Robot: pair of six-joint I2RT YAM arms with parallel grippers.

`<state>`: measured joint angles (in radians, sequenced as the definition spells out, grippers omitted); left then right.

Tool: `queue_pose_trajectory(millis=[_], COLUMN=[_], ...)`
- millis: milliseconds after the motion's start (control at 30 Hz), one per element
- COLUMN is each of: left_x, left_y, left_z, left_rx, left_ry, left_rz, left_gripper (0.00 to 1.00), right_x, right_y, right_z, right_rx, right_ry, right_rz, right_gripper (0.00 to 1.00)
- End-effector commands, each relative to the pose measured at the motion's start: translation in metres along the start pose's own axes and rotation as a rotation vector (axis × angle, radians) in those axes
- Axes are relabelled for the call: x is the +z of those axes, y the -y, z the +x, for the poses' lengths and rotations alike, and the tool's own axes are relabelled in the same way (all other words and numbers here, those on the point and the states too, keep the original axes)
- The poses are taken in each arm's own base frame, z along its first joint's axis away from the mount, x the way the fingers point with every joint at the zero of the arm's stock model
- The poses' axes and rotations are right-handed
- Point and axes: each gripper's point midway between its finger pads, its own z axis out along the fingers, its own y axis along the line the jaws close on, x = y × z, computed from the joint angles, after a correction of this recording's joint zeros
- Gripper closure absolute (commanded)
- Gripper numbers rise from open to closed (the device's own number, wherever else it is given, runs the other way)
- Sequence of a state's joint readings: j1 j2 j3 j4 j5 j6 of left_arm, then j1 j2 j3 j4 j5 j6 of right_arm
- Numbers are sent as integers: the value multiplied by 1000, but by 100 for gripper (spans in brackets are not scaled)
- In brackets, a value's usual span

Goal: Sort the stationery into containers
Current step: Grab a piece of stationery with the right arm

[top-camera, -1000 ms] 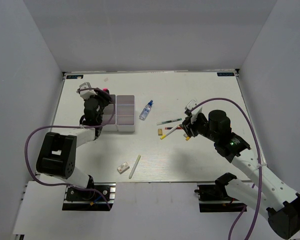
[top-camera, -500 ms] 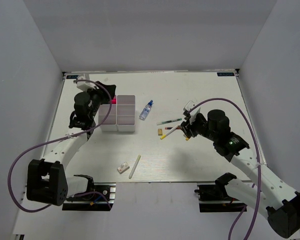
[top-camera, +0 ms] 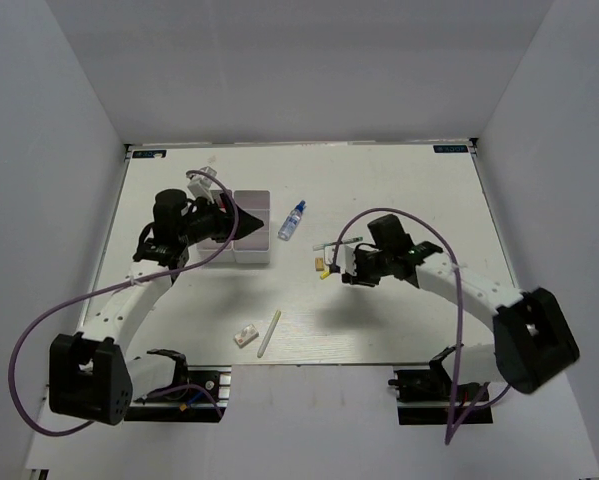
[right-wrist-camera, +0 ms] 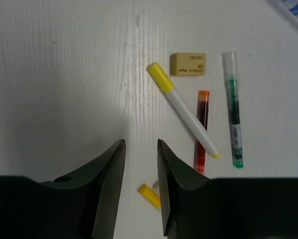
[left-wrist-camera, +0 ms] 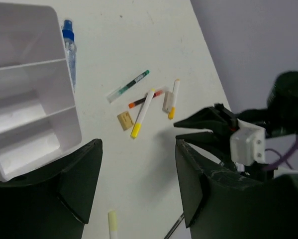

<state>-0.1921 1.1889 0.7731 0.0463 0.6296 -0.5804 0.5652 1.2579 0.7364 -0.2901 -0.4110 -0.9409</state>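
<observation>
The stationery lies in a small heap right of centre: a green pen (right-wrist-camera: pixel 234 119), a red pen (right-wrist-camera: pixel 202 130), a white marker with a yellow cap (right-wrist-camera: pixel 184 110) and a tan eraser (right-wrist-camera: pixel 188 64). My right gripper (right-wrist-camera: pixel 140 146) hangs just over this heap, open with a narrow gap. A yellow-ended marker (right-wrist-camera: pixel 149 194) lies on the table under its jaws, partly hidden. My left gripper (left-wrist-camera: pixel 139 144) is open and empty above the white six-cell container (left-wrist-camera: pixel 69 107), pointing at the heap. A white stick (top-camera: pixel 269 333) and a small white block (top-camera: pixel 245 336) lie near the front edge.
A small blue-capped bottle (top-camera: pixel 292 220) lies just right of the container. The right gripper (left-wrist-camera: pixel 213 130) shows in the left wrist view, to the right of the pens. White walls close off the table on three sides.
My left arm swung right, from beside the container to over it, and its jaws widened; the pink end at its fingertips no longer shows. My right arm came down over the pens and its jaws narrowed.
</observation>
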Motion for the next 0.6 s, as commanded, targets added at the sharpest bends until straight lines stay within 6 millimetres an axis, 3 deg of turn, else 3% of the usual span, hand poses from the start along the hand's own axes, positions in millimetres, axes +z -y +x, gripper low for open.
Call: queue_pose_trajectory(millis=[0,133,200,400,567], left_x=[-24,-46,-59,-74,-82], left_y=[9,27,38,51,57], left_z=[8,8,10,0,-5], left_rx=[105,166,190,236,256], left_ry=[-33,40,97,160,194], left_rz=[-36,-10,24,24,29], left_gripper=[30,30,30,30,30], right_x=[14,33,42,56,74], right_y=[5,8,16,37,38], right_z=[-1,14,12,3,6], right_rx=[-251,-312,-350,-427,-434], right_ry=[-9,-54,-43,-48,-90], right_rz=[-134,-202,-191,-175,-224], right_gripper=[62,47,42,41,45])
